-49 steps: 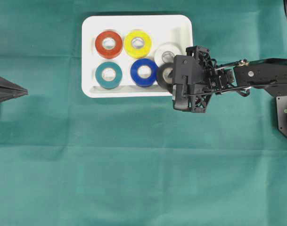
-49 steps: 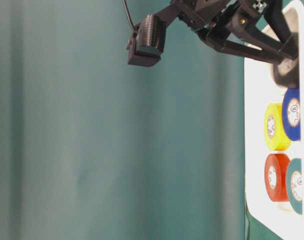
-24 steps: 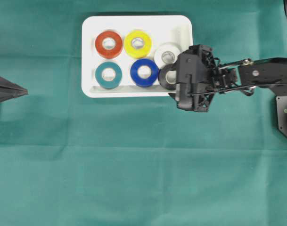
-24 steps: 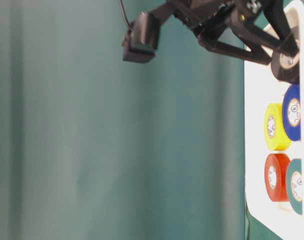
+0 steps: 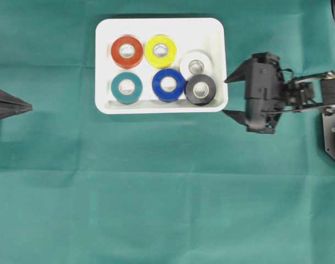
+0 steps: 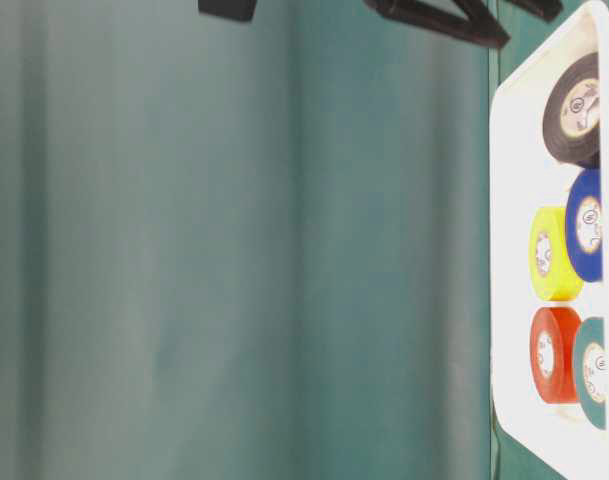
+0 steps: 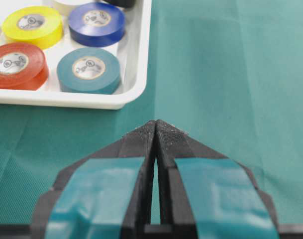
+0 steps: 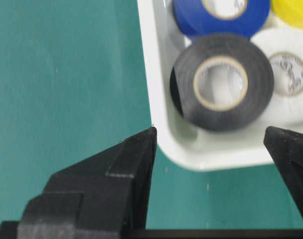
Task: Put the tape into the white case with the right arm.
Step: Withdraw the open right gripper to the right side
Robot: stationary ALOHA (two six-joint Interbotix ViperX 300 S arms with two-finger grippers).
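Hand released, clear of the case: my right hand (image 5: pixel 229 95) hangs with fingers spread wide and nothing between them, just beside the right rim of the white case (image 5: pixel 160 106).

Green worktop (image 5: pixel 156 192) lies bare all around, so I judge there is plenty of open room to draw away on my side. Inside the case six rolls sit flat; the black tape (image 5: pixel 200 89) lies in the near-right corner, touching the white roll (image 5: pixel 196 64) and blue roll (image 5: pixel 168 83), seemingly tipped against the rim. It looks light, stiff and smooth, best pinched across its outer wall. My left hand (image 7: pixel 155 130) rests pressed shut, well apart.
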